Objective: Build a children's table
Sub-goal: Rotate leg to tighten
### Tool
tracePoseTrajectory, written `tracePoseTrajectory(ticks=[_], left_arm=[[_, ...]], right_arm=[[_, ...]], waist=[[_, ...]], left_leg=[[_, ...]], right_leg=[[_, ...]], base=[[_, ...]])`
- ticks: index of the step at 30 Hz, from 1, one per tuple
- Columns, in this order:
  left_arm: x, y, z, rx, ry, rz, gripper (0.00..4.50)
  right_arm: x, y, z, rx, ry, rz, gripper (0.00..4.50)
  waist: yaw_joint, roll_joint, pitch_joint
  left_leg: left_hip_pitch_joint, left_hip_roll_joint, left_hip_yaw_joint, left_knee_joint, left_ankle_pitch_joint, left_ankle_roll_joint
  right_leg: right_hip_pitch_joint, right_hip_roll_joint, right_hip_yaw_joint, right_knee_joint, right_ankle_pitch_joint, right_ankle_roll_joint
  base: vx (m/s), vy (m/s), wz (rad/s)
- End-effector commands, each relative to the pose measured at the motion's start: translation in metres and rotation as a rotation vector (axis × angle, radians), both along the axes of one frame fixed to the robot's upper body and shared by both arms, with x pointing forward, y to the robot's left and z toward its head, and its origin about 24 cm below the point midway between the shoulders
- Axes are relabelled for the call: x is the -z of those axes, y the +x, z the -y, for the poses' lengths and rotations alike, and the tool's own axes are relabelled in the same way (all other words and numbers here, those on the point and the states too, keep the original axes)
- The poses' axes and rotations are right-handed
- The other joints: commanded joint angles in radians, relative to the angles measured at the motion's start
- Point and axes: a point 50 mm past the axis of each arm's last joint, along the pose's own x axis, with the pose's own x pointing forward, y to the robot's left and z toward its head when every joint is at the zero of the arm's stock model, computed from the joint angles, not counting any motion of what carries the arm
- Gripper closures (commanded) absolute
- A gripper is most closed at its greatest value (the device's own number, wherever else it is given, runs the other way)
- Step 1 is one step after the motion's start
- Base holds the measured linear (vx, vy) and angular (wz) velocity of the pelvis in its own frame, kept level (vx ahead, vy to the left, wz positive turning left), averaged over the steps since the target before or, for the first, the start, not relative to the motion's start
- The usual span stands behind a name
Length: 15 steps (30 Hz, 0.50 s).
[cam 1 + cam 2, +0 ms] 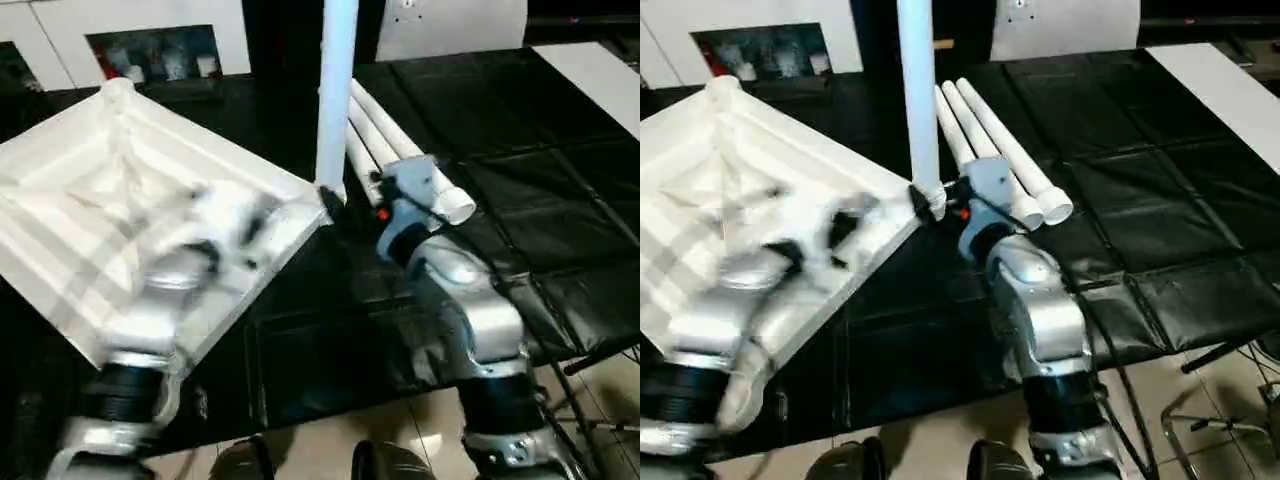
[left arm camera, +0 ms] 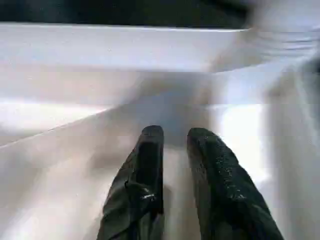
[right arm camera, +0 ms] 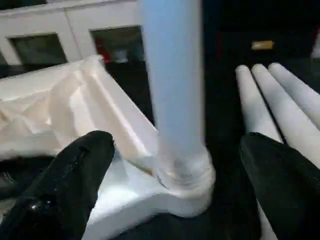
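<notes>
Table top [image 1: 120, 190]: white plastic, smooth, faint sheen, ribbed underside. Legs [image 1: 990, 150]: same plastic, smooth (three lying, one upright). Work surface cover [image 1: 520, 200]: black, quilted, slightly glossy. Forearms [image 1: 470, 300]: silver metal, polished. Fingers [image 3: 75, 175]: black, matt.

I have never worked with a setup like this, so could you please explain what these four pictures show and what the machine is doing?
This is a humanoid robot with two silver arms, each ending in a gripper of two black fingers. Two pictures come from a stereo camera on its head, looking down over the forearms; the other two come from cameras on its wrists, looking along each gripper's fingers.

On the black mat lies the white table top, upside down with its ribbed underside up. One leg stands upright in a corner socket. Three more legs lie side by side on the mat beside it.

The right gripper is open, its fingers wide on either side of the standing leg, holding nothing. The left gripper is over the table top, its fingers slightly apart with nothing between them.
</notes>
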Motion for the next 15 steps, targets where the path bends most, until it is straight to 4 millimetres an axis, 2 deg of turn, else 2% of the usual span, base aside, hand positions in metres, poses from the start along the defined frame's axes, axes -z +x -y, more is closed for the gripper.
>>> tracePoseTrajectory(ticks=[1, 2, 3, 4, 5, 6, 7, 8, 9, 10, 11, 12, 13, 14, 15], left_arm=[[-0.001, -0.003, -0.020, -0.072, 0.008, -0.009, 3.56], [-0.011, -0.007, -0.045, -0.115, 0.070, 0.005, 3.56], [-0.011, -0.007, -0.045, -0.115, 0.070, 0.005, 3.56], [-0.018, -0.011, -0.059, -0.144, 0.106, 0.006, 3.56], [-0.022, -0.014, -0.067, -0.162, 0.128, 0.006, 3.73], [-0.027, -0.018, -0.076, -0.179, 0.156, 0.001, 3.73], [-0.029, -0.020, -0.080, -0.187, 0.168, -0.001, 3.73], [-0.035, -0.028, -0.095, -0.213, 0.240, -0.022, 3.97], [-0.035, -0.028, -0.095, -0.213, 0.240, -0.022, 3.97], [-0.039, -0.036, -0.107, -0.238, 0.301, -0.046, 4.11], [-0.039, -0.036, -0.107, -0.238, 0.301, -0.046, 4.16], [-0.043, -0.047, -0.121, -0.269, 0.374, -0.093, 4.16], [-0.043, -0.047, -0.121, -0.269, 0.374, -0.093, 4.26], [-0.045, -0.059, -0.135, -0.299, 0.453, -0.148, 4.40], [-0.047, -0.064, -0.140, -0.312, 0.489, -0.172, 4.40]], right_arm=[[0.004, -0.006, -0.005, -0.048, -0.003, -0.032, 0.00], [0.011, -0.014, -0.013, -0.124, -0.033, -0.055, 0.00], [0.011, -0.014, -0.013, -0.124, -0.033, -0.055, 0.00], [0.017, -0.018, -0.018, -0.161, -0.054, -0.088, 0.00], [0.022, -0.020, -0.020, -0.182, -0.068, -0.111, 0.00], [0.025, -0.022, -0.023, -0.197, -0.084, -0.123, 0.00], [0.026, -0.023, -0.024, -0.204, -0.091, -0.129, 0.00], [0.033, -0.025, -0.028, -0.224, -0.109, -0.163, 0.00], [0.033, -0.025, -0.028, -0.224, -0.109, -0.163, 0.00], [0.037, -0.025, -0.031, -0.234, -0.126, -0.183, 0.00], [0.037, -0.025, -0.031, -0.234, -0.126, -0.183, 0.00], [0.043, -0.024, -0.035, -0.233, -0.152, -0.211, 0.00], [0.043, -0.024, -0.035, -0.233, -0.152, -0.211, 0.00], [0.050, -0.020, -0.038, -0.215, -0.182, -0.246, 0.00], [0.052, -0.018, -0.039, -0.208, -0.198, -0.260, 0.00]], waist=[[0.008, 0.022, -0.094], [0.010, 0.024, -0.094], [0.012, 0.024, -0.093], [0.009, 0.027, -0.092], [0.009, 0.027, -0.094], [0.010, 0.030, -0.089], [0.011, 0.031, -0.091], [0.013, 0.033, -0.088], [0.013, 0.033, -0.086], [0.017, 0.033, -0.086], [0.017, 0.034, -0.085], [0.019, 0.033, -0.080], [0.020, 0.034, -0.083], [0.018, 0.032, -0.080], [0.016, 0.031, -0.079]], left_leg=[[0.022, 0.049, -0.031, -0.047, -0.085, 0.050], [0.023, 0.050, -0.032, -0.047, -0.095, 0.044], [0.022, 0.050, -0.033, -0.047, -0.094, 0.043], [0.022, 0.051, -0.034, -0.049, -0.096, 0.040], [0.024, 0.052, -0.035, -0.048, -0.089, 0.037], [0.026, 0.053, -0.033, -0.049, -0.098, 0.033], [0.028, 0.055, -0.034, -0.048, -0.101, 0.027], [0.029, 0.055, -0.033, -0.050, -0.111, 0.021], [0.027, 0.054, -0.033, -0.053, -0.127, 0.012], [0.034, 0.056, -0.033, -0.053, -0.150, -0.003], [0.032, 0.056, -0.035, -0.054, -0.154, -0.008], [0.034, 0.055, -0.033, -0.059, -0.186, -0.019], [0.037, 0.058, -0.036, -0.057, -0.196, -0.027], [0.031, 0.056, -0.037, -0.061, -0.207, -0.034], [0.033, 0.054, -0.037, -0.062, -0.219, -0.038]], right_leg=[[0.062, -0.081, 0.057, -0.055, 0.069, -0.226], [0.061, -0.082, 0.058, -0.056, 0.056, -0.225], [0.062, -0.082, 0.057, -0.055, 0.054, -0.222], [0.060, -0.081, 0.057, -0.053, 0.053, -0.218], [0.060, -0.080, 0.056, -0.050, 0.061, -0.222], [0.054, -0.080, 0.057, -0.054, 0.050, -0.226], [0.055, -0.082, 0.057, -0.052, 0.047, -0.228], [0.052, -0.081, 0.058, -0.053, 0.034, -0.228], [0.051, -0.079, 0.057, -0.054, 0.010, -0.224], [0.048, -0.082, 0.059, -0.058, -0.019, -0.217], [0.049, -0.083, 0.059, -0.055, -0.027, -0.215], [0.045, -0.081, 0.059, -0.062, -0.069, -0.205], [0.043, -0.086, 0.060, -0.059, -0.079, -0.207], [0.045, -0.085, 0.060, -0.059, -0.105, -0.202], [0.043, -0.086, 0.062, -0.063, -0.131, -0.197]], base=[[0.000, 0.000, 0.00], [0.000, 0.000, 0.00], [0.000, 0.000, 0.00], [0.000, 0.000, 0.00], [0.000, 0.000, 0.00], [0.000, 0.000, 0.00], [0.000, 0.000, 0.00], [0.000, 0.000, 0.00], [0.000, 0.000, 0.00], [0.000, 0.000, 0.00], [0.000, 0.000, 0.00], [0.000, 0.000, 0.00], [0.000, 0.000, 0.00], [0.000, 0.000, 0.00], [0.000, 0.000, 0.00]])
